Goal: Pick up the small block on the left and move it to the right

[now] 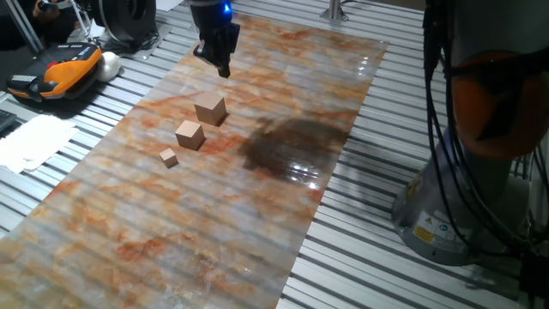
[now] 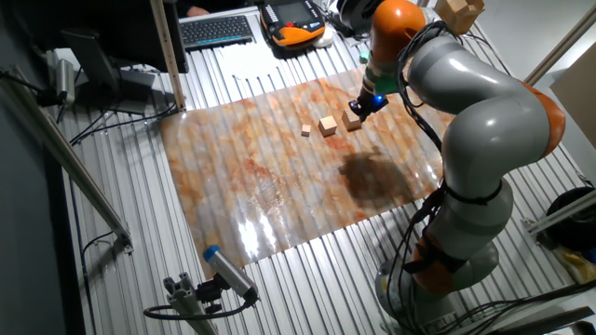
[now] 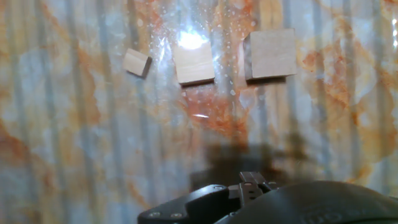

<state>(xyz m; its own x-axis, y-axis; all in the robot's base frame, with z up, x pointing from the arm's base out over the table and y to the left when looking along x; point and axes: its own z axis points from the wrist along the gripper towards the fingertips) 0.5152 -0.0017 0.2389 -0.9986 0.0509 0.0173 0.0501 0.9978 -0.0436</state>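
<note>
Nearest in one fixed view lies the tiniest light-tan wooden cube (image 1: 169, 157), then the middle-sized tan cube (image 1: 190, 135) beyond it, then the large block (image 1: 210, 110), the largest plain tan wooden cube, on the marbled orange sheet (image 1: 171, 232). Above and to the right of that block hangs the black gripper (image 1: 220, 58), apart from it. We would centre it over the block, clear of the middle cube, then descend straight. The fingers stand shut.

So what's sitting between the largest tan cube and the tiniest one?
The middle-sized tan cube lies between the largest cube and the tiniest cube, apart from both; the hand view shows it best.
</note>
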